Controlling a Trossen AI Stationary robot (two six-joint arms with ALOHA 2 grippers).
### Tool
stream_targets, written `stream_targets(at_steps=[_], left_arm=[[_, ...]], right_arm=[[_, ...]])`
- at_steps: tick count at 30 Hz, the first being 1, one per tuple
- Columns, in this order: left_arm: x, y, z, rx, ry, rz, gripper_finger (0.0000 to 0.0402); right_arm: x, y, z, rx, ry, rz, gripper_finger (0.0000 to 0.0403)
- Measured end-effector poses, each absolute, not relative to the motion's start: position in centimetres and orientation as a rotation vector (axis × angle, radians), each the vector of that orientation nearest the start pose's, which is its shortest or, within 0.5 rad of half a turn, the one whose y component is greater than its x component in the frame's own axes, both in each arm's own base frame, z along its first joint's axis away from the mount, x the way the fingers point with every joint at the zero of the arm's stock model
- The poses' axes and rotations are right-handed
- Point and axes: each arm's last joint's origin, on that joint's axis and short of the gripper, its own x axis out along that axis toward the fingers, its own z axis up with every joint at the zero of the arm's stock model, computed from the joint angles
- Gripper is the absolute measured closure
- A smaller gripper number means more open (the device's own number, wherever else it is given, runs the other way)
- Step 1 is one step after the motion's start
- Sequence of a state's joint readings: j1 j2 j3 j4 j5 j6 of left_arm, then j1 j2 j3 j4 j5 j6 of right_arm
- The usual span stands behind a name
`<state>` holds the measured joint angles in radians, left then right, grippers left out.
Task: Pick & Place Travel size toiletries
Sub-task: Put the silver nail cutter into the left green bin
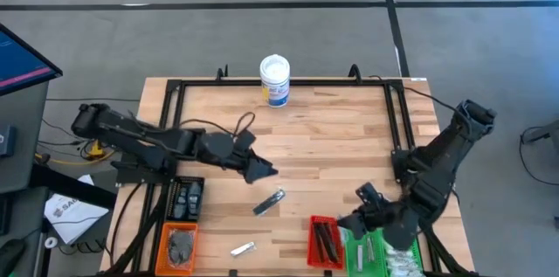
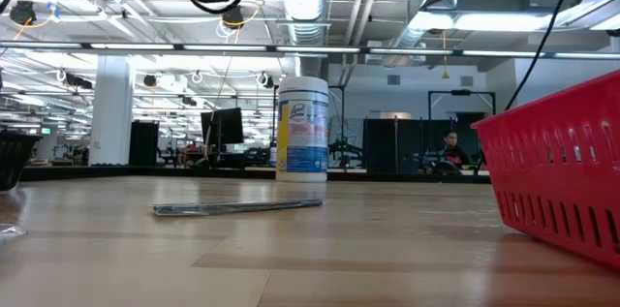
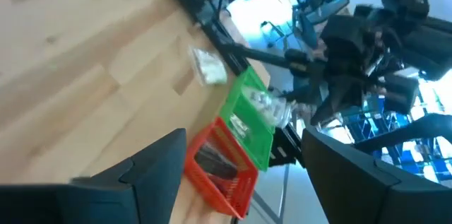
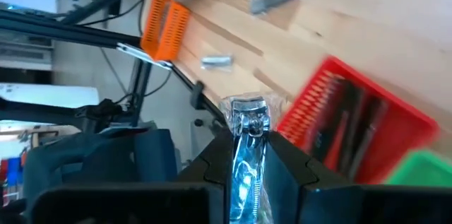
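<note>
wooden table [image 1: 332,150], white tub [image 1: 274,80], trays [image 1: 325,242]

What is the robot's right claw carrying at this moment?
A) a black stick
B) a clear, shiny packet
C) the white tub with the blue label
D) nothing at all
B: in the right wrist view the right claw is closed on a clear packet that sticks up between its fingers, while the white tub stands alone at the table's far edge.
</note>
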<state>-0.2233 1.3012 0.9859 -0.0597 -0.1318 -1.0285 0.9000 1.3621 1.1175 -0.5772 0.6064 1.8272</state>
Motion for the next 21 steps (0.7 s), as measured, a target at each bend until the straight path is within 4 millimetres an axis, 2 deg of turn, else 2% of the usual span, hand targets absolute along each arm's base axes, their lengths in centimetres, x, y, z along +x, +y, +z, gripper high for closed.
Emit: stream_targets(at_steps=[10, 16, 21], left_arm=[[30.0, -9.0, 28.3, -0.991, 0.421, 0.071, 0.0128], [29.9, -9.3, 28.2, -0.998, 0.424, 0.068, 0.0128], [29.9, -9.2, 28.6, -1.003, 0.399, 0.070, 0.0128]], right_arm=[[15.5, 22.3, 28.4, 1.245, 0.687, -0.401, 0.0356], [15.3, 24.2, 26.2, 1.292, 0.733, -0.459, 0.0356], [15.9, 26.4, 23.9, 1.318, 0.829, -0.472, 0.0356]])
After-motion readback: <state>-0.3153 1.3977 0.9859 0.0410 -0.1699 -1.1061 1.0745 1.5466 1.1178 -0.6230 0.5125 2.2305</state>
